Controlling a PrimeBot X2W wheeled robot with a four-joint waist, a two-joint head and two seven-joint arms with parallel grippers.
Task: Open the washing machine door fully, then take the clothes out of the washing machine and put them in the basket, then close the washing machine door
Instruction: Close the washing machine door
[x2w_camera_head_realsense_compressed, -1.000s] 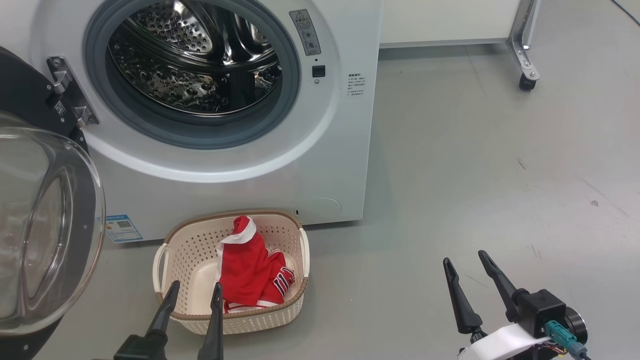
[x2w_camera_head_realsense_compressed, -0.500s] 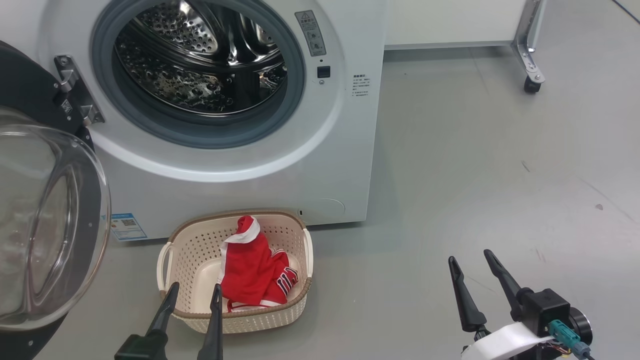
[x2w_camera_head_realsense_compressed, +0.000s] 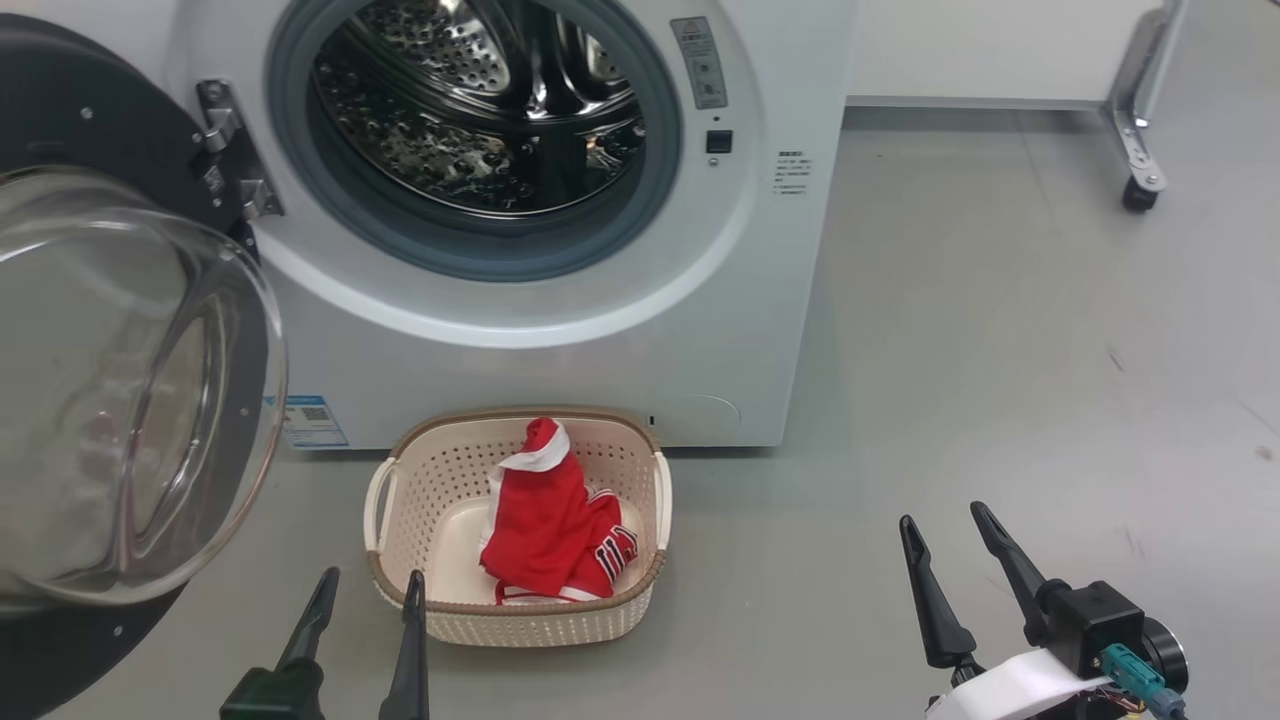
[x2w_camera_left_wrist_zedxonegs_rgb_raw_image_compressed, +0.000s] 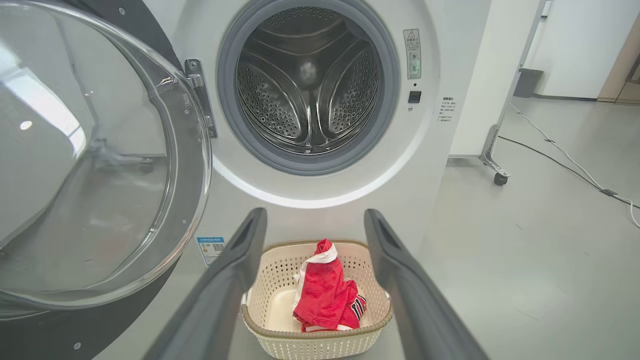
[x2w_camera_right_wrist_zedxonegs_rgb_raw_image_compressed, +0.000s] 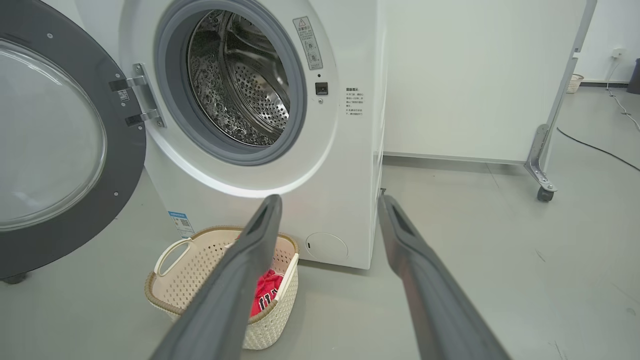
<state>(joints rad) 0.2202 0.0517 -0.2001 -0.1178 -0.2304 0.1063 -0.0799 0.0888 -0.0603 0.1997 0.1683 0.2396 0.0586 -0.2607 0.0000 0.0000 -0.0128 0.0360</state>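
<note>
Red jersey (x2w_camera_head_realsense_compressed: 545, 535) sits in the cream basket (x2w_camera_head_realsense_compressed: 520, 607) just before the washing machine (x2w_camera_head_realsense_compressed: 560, 370), whose steel drum (x2w_camera_head_realsense_compressed: 480, 110) looks empty. Closing the open door (x2w_camera_head_realsense_compressed: 120, 400) is what's left: the left gripper (x2w_camera_head_realsense_compressed: 372, 575), fingers apart like the right gripper (x2w_camera_head_realsense_compressed: 941, 514), should push its black rim smoothly until latched, clear of the basket.

We see a grey floor (x2w_camera_head_realsense_compressed: 1000, 350), a white panel (x2w_camera_head_realsense_compressed: 980, 50) on a metal leg (x2w_camera_head_realsense_compressed: 1135, 150) with a black caster (x2w_camera_head_realsense_compressed: 1137, 195), a cable (x2w_camera_left_wrist_zedxonegs_rgb_raw_image_compressed: 550, 160) lying on that floor and a dark bin (x2w_camera_left_wrist_zedxonegs_rgb_raw_image_compressed: 529, 82).
</note>
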